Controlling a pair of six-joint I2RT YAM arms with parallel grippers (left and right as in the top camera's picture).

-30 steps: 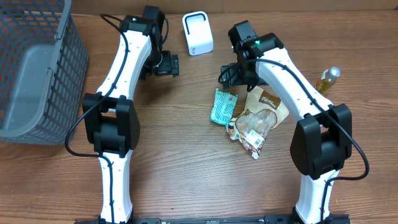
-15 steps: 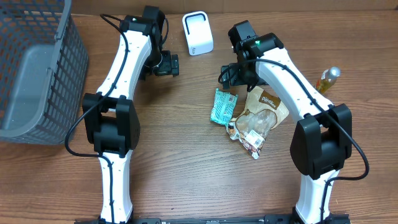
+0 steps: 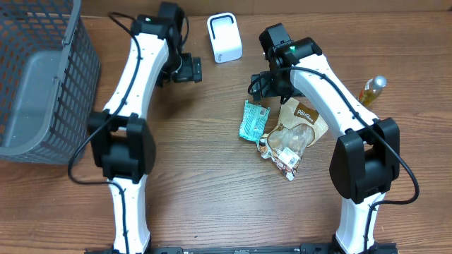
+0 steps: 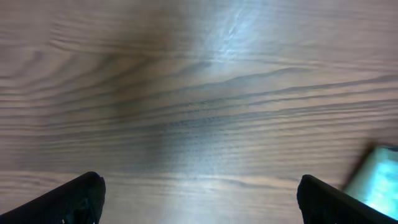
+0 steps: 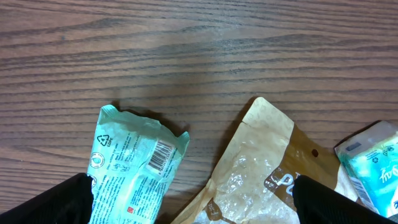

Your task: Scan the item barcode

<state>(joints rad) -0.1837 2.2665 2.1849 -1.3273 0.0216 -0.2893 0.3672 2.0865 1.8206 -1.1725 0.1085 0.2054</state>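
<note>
Right wrist view: the right fingers (image 5: 62,202) stand wide apart and hold nothing, with one dark tip at each lower corner, above the desk (image 5: 205,56).
Under the tips: the mint-green snack packet (image 5: 134,171) lies flat on the desk towards the left tip. Its barcode (image 5: 163,155) faces up near the crimped top edge.
Beside it: a brown paper pouch (image 5: 261,155) with a clear window lies to the packet's right. Their edges seem to meet, though the view does not settle this.
Handling, judged: the packet looks light, with soft, crinkly and probably slick film. It will likely buckle rather than stay stiff.
Where to take hold: across the lower body or along a long edge, clear of the barcode so the code stays uncovered. The packet lies flat, so a raised crimp is the easier purchase.
Left fingers (image 4: 68,199): apart and empty over bare wood. A pale green patch at the frame's right edge is too blurred to name.
Overhead: the white scanner (image 3: 224,37) stands at the far side of the desk between the arms, well apart from the packet.
</note>
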